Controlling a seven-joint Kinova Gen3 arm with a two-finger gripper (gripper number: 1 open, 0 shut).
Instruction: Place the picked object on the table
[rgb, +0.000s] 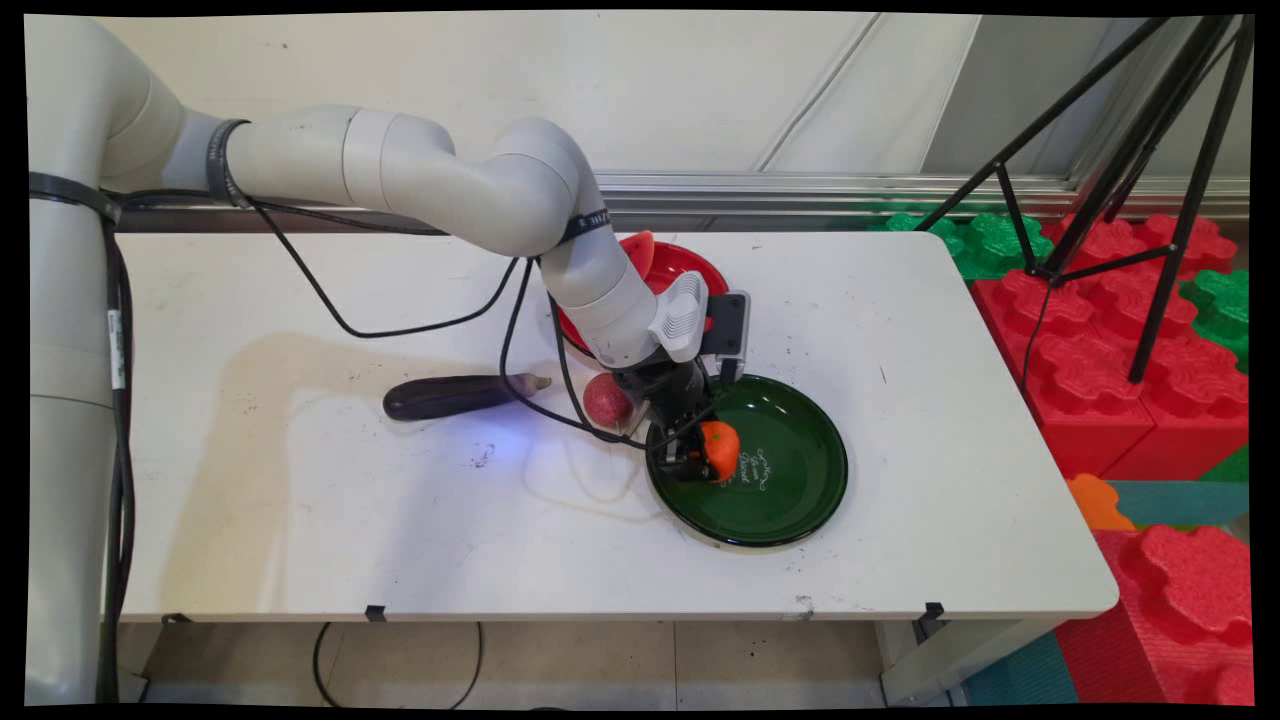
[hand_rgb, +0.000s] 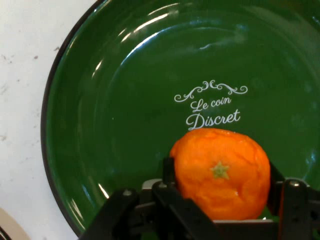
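Table (rgb: 300, 520) is seen carrying a green plate (rgb: 790, 500) at right of centre and a red plate (rgb: 690, 262) behind it, partly hidden by the arm. An aubergine (rgb: 450, 396) is laid left of the green plate, well apart from it. A reddish fruit (rgb: 606, 398) is set just beside that plate's left rim. The gripper (rgb: 705, 455) is positioned over the green plate, fingers (hand_rgb: 167, 175) clamped on an orange (hand_rgb: 220, 172).
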